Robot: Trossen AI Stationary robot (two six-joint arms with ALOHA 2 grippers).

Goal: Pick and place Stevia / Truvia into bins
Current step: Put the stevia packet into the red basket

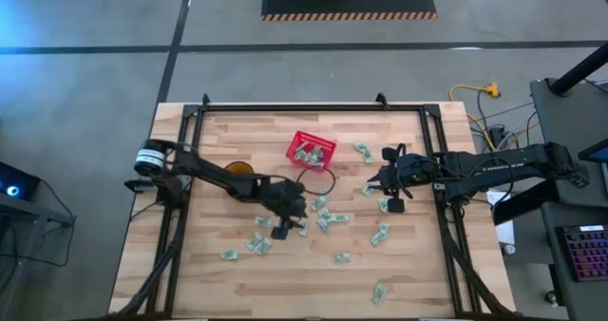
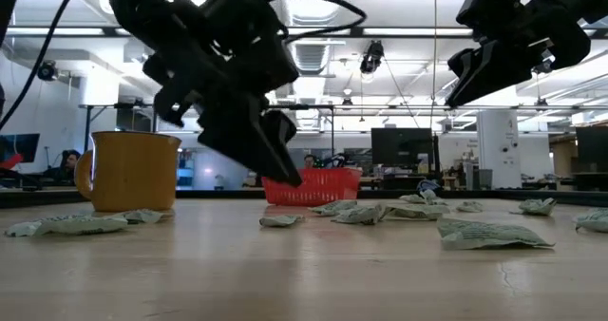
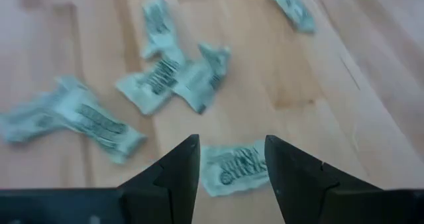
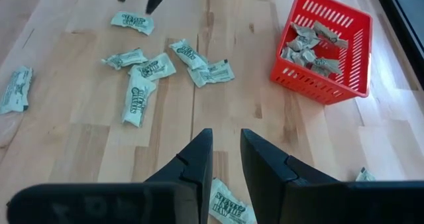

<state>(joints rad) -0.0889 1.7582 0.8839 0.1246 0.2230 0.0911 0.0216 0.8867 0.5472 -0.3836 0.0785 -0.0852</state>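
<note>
Pale green and white Stevia / Truvia sachets (image 1: 323, 215) lie flat and scattered over the wooden table. Several more lie inside the red latticed bin (image 1: 326, 142), which stands at the far middle. My left gripper (image 3: 232, 154) hangs open a little above the table near the middle, tilted downward. One sachet (image 3: 233, 169) lies on the wood below the gap between its fingers, and they do not touch it. My right gripper (image 4: 227, 151) waits higher up at the right, slightly open with nothing between its fingers. Another sachet (image 4: 228, 207) lies on the table under it.
A yellow mug (image 1: 237, 169) stands on the table left of the bin (image 4: 358, 52). A black cable loop (image 1: 318, 180) on my left arm hangs in the air above the table. A black metal frame (image 1: 304, 107) runs round the table. Bare wood shows along the near edge.
</note>
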